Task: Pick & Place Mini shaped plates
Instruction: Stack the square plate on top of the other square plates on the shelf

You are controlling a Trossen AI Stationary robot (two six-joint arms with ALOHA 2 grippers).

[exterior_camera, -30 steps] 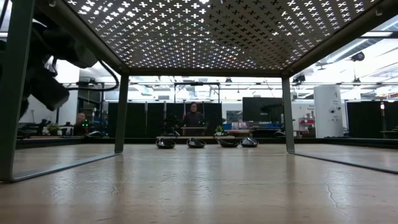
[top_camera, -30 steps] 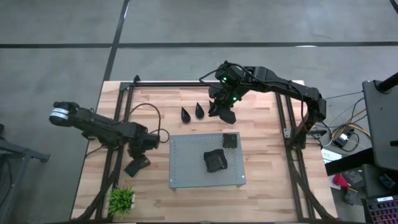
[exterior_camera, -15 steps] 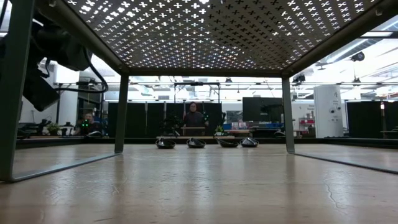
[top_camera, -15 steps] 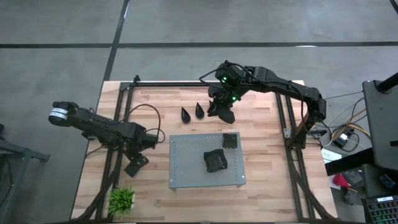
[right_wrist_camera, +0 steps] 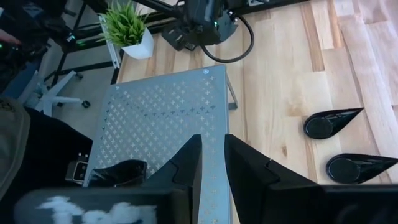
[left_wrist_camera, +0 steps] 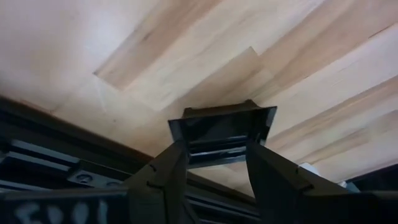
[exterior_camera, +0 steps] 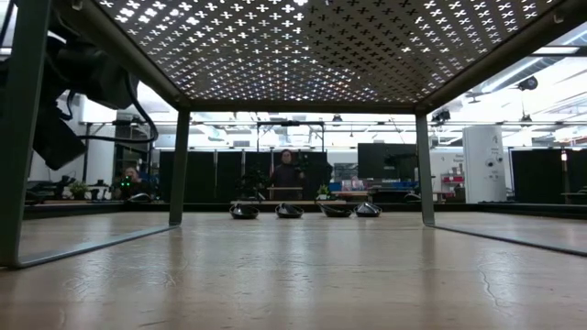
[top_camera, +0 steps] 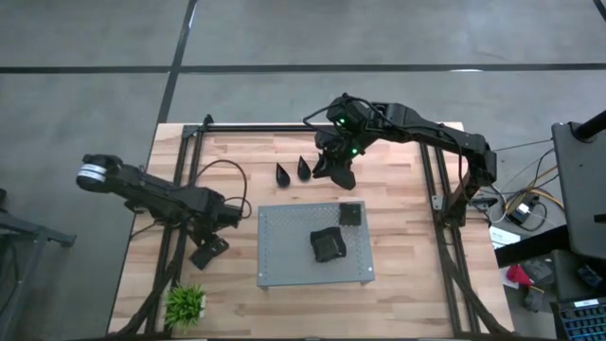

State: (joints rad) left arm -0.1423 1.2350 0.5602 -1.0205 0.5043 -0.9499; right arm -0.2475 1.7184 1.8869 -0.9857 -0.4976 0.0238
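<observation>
High view: left tool has shifted only slightly beside the grey board, off its left edge above the worktop. Right tool has barely moved beside two teardrop plates.

Low view: left tool has drawn back; four plates unmoved.

Left wrist: fingers part open over a square plate, so grasping looks next.

Right wrist: fingers a narrow slit apart, nothing between; likely lining up a pick

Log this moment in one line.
left tool: open above square plate, beside grey board | right tool: above table, next to teardrop plates
</observation>
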